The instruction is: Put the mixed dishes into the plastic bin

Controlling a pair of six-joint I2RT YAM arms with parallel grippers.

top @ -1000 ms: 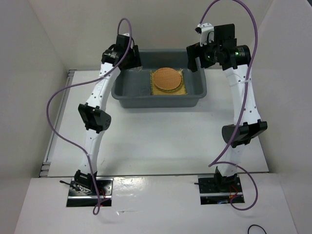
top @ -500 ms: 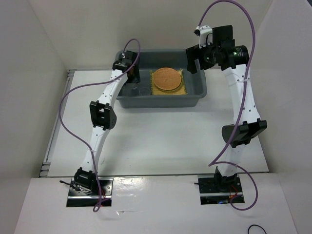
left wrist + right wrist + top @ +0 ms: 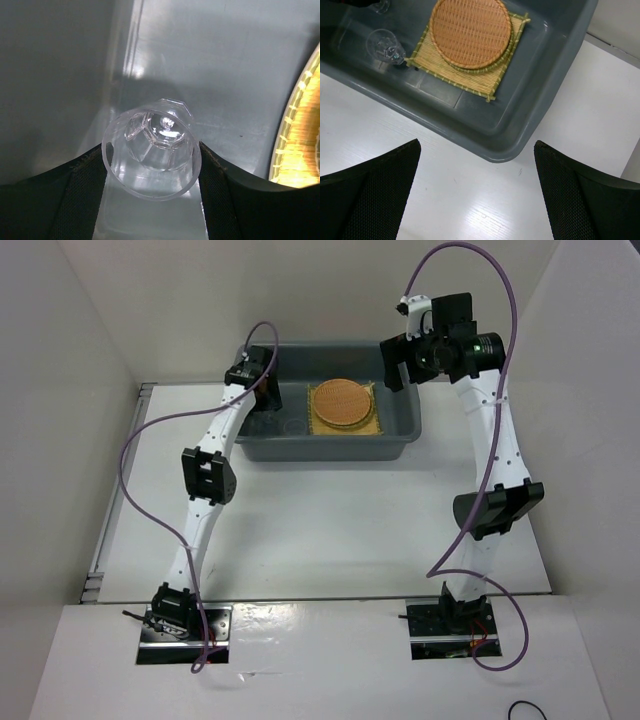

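Note:
The grey plastic bin [image 3: 410, 425] stands at the table's far side. In it lies the yellow slat mat [image 3: 436, 63] with an orange-brown woven disc [image 3: 470, 31] on top; a second disc's rim [image 3: 496, 63] peeks out beneath. One clear glass cup [image 3: 385, 46] lies on the bin floor left of the mat. My left gripper [image 3: 264, 403] is down inside the bin's left end, shut on the other clear glass cup [image 3: 150, 145], fingers against its rim on both sides. My right gripper [image 3: 476, 195] is open and empty above the bin's right end [image 3: 393, 365].
The bin's wall [image 3: 50, 75] is close on the left of the held cup, and the mat's edge [image 3: 300, 135] is on its right. White table [image 3: 470, 200] lies below the right gripper. White walls enclose the table on three sides.
My left arm has swung from above the bin's left rim down into the bin's left end with the cup. The right arm has barely moved.

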